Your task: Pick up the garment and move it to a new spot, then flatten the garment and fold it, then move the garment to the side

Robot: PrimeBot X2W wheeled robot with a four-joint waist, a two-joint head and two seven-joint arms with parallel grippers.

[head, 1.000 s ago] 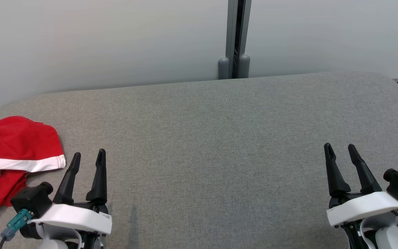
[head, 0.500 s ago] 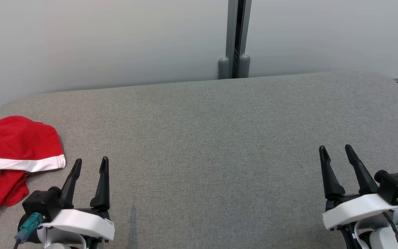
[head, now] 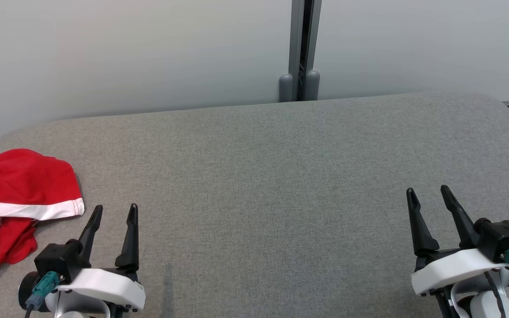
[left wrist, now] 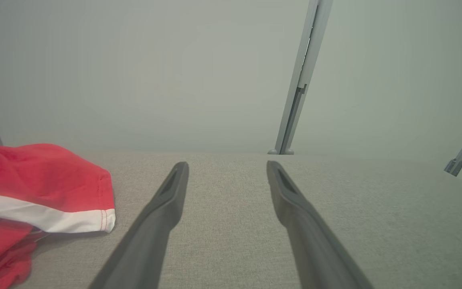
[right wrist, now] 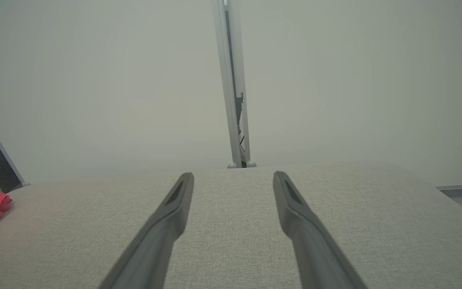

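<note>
The red garment (head: 20,190) with its white band lies crumpled on the grey padded surface (head: 272,176), just to the left of the left gripper (head: 116,207). Its white-edged hem ends short of that gripper's left finger, with a strip of grey fabric between them, so the two are apart. The left gripper is well above the surface, released, its two dark fingers spread and pointing toward the pale far wall (head: 126,53), gripping nothing. Ahead of it and off to its right, a grey post (head: 301,48) rises behind the far edge of the surface. Well to the right of the left gripper, across a wide stretch of grey fabric, the right gripper (head: 427,190) is likewise released, with its fingers parted, empty and pointing the same way. The post stands ahead of it and to its left. From the right gripper the garment is far off to the left, at the other end of the surface.
</note>
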